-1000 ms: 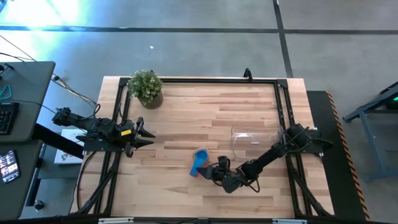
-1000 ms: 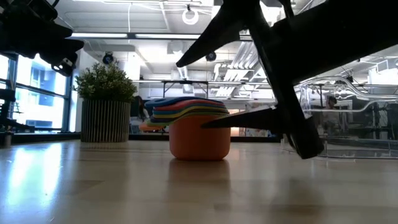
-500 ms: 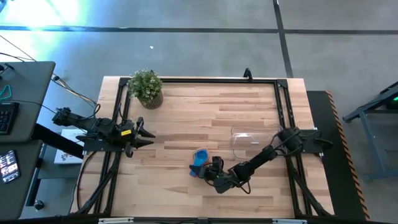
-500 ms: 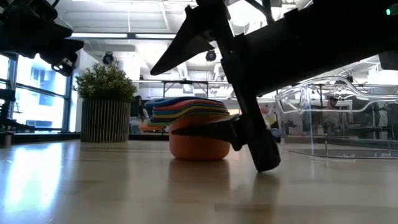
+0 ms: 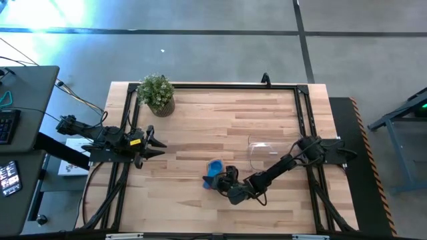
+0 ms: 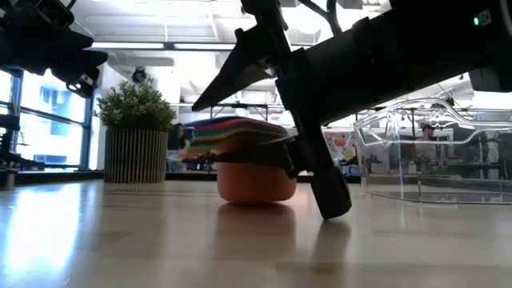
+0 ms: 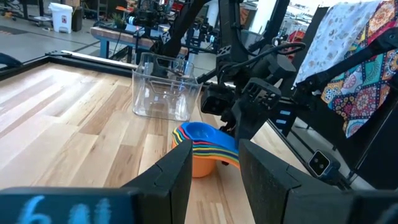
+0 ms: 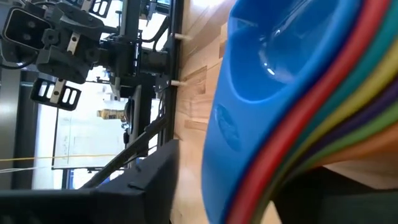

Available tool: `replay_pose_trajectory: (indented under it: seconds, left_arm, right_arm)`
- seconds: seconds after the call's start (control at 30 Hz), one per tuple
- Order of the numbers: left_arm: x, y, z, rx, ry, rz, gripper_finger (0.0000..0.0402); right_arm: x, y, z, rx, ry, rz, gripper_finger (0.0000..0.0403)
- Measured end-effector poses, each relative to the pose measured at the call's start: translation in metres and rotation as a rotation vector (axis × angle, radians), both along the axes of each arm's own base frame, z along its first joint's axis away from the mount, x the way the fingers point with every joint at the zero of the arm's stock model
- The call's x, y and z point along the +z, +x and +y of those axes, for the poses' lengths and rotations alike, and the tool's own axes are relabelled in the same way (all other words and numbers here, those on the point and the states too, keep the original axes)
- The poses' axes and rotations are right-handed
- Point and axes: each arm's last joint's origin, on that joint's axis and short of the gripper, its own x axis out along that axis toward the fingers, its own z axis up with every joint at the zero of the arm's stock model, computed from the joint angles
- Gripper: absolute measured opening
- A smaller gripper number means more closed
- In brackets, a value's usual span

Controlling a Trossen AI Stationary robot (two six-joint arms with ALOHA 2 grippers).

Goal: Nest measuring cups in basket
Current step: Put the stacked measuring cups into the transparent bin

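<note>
**A:** Where was the right gripper, and what were its fingers doing?

**B:** It was low over the front-middle part of the table, right against the stack of measuring cups. In the low view one dark finger pointed left above the stack, and the other ran along the cups' flat handles. The jaws straddled the stack, but I couldn't tell whether they were actually pinching it or only spread around it.

**A:** And the cups themselves?

**B:** All nested in one another, blue on top, orange at the bottom, standing on the table. The right wrist view was filled by the blue cup and the coloured rims beneath it.

**A:** The basket?

**B:** The clear basket stood on the wood near the stack, toward the right arm's base, apart from the cups.

**A:** The left side?

**B:** The left gripper waited at the table's left edge with its fingers spread, holding nothing. A potted plant stood in the far left corner.
</note>
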Motion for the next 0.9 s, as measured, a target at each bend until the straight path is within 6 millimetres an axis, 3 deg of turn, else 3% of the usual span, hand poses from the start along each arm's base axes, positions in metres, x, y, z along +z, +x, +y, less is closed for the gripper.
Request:
replay_pose_trajectory:
  seconds: [0.23, 0.43, 0.9]
  left_arm:
    - [0.0000, 0.0000, 0.0000, 0.000, 0.000, 0.000, 0.0122]
    - [0.0000, 0.0000, 0.0000, 0.000, 0.000, 0.000, 0.0122]
    - [0.0000, 0.0000, 0.0000, 0.000, 0.000, 0.000, 0.0122]
  right_arm:
    - [-0.0004, -0.0010, 0.0016, 0.001, 0.001, 0.000, 0.0127]
    - [-0.0008, -0.0012, 0.0017, 0.001, -0.002, 0.003, 0.0069]
    - [0.0000, -0.0016, 0.0014, -0.030, -0.074, -0.007, 0.0066]
